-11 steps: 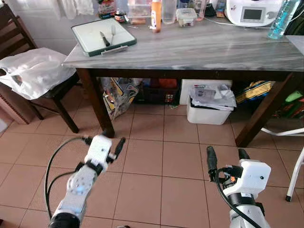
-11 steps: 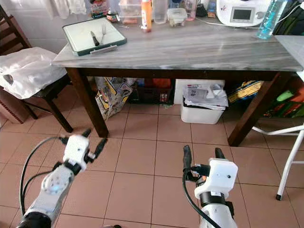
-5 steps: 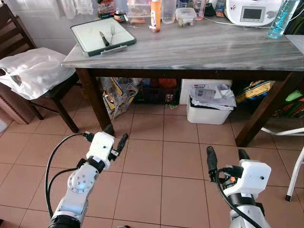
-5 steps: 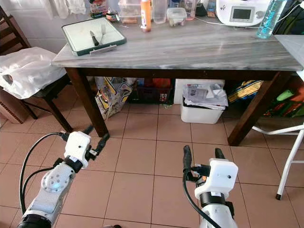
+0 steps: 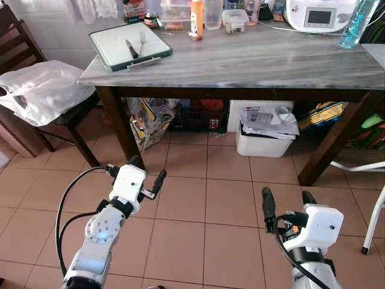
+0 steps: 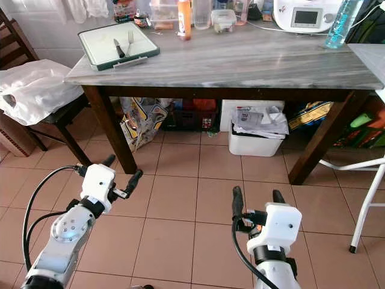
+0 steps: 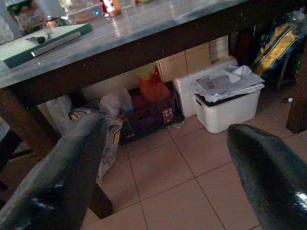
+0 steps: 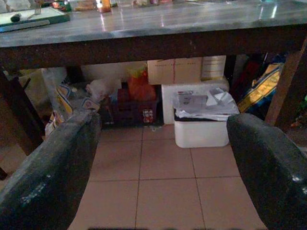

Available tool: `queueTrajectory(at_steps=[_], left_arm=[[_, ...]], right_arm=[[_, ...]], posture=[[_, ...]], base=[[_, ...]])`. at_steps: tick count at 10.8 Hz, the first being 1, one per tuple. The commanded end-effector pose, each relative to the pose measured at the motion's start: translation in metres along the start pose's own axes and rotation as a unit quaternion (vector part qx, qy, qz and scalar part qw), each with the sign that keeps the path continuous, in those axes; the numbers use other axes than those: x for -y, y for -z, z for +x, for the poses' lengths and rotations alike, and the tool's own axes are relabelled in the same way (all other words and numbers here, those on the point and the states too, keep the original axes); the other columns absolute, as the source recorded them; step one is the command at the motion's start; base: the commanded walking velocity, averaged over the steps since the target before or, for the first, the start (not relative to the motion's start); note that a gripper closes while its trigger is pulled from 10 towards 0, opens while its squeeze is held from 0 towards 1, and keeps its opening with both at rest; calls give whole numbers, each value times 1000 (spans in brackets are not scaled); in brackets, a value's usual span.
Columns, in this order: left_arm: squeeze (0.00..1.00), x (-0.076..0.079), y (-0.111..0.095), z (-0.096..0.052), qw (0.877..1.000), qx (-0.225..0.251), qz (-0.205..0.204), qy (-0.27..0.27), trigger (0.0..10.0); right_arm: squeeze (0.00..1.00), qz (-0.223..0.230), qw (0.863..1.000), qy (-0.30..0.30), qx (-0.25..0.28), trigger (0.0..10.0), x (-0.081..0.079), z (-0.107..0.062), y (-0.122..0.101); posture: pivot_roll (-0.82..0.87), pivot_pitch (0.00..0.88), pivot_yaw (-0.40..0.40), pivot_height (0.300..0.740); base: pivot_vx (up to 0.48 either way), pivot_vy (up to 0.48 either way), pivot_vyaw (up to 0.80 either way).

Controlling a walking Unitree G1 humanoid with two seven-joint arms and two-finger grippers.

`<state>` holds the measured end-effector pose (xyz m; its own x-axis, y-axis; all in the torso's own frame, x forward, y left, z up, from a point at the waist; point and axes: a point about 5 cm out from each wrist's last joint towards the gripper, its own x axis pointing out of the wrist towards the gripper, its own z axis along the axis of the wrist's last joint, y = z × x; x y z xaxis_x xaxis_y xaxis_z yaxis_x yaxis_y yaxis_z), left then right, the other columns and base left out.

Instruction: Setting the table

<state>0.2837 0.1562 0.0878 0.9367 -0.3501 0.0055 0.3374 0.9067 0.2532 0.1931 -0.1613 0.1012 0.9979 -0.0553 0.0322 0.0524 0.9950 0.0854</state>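
A green-rimmed tray (image 5: 114, 62) sits on the far left corner of the grey table (image 5: 252, 60). On the tray lie a black-handled knife (image 5: 132, 49) and a fork (image 5: 142, 41). My left gripper (image 5: 148, 172) is open and empty, in front of the table's left leg. On the right, my right gripper (image 5: 288, 201) is also open and empty. Both are well short of the table and about level with its top. The wrist views look under the table between the black fingers (image 7: 57, 177) (image 8: 53, 172).
Bottles, jars and a white appliance (image 5: 317, 13) line the table's back edge. A white bin (image 5: 264, 135), bags and crates stand under the table. A dark chair with a white bag (image 5: 45, 90) is at the left; a white leg (image 5: 374, 223) at the right.
My left gripper has risen a little and shifted right towards the table leg. The right gripper has stayed at about the same height. The tray, knife and fork have not moved.
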Motion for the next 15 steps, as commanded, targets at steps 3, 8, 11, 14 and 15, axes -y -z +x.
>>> queueTrajectory(at_steps=[3,8,11,14,15], left_arm=[[1000,4,-8,-1,1000,-10,12,0,10000],[1000,6,-23,-3,1000,-9,13,-5,10000],[1000,13,-17,0,1000,-22,6,-9,10000],[1000,16,7,-2,999,-44,-10,-28,10000],[1000,16,11,-2,998,-48,-11,-31,10000]], right_arm=[[0,2,1000,-4,-1,10000,-1,-1,-1],[0,2,1000,-11,-1,10000,-3,0,-2],[0,-5,1000,-19,-2,10000,-1,1,-5],[0,-22,999,-40,-5,10000,5,4,-10],[0,-23,999,-42,-4,10000,5,6,-11]], posture=[[71,112,36,740],[74,113,27,740],[70,116,0,740],[63,116,-48,740],[62,114,-54,740]], base=[[0,0,0],[0,-111,0],[0,-271,0],[0,0,0],[0,0,0]])
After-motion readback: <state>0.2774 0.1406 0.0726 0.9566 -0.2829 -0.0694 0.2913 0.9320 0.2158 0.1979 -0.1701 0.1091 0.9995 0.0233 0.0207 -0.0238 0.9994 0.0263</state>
